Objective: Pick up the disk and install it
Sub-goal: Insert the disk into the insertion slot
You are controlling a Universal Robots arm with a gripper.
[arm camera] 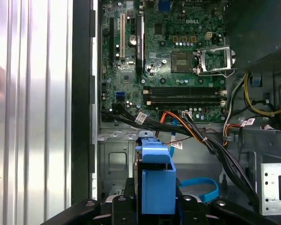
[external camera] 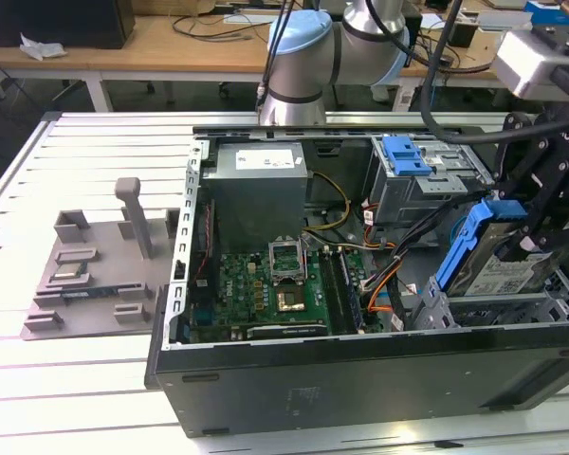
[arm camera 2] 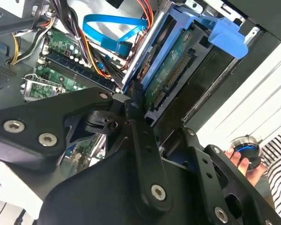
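Hanging tilted in gripper (external camera: pixel 527 237): disk (external camera: pixel 493 273)

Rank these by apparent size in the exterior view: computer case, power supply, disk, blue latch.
1. computer case
2. power supply and disk: they look alike, and the disk sits nearer the camera, so unranked
3. blue latch

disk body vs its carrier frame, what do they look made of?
Body of the disk: looks like silver metal, with a large white printed label on its flat face. Its carrier: probably moulded plastic, uniform bright blue, smooth with rounded edges.
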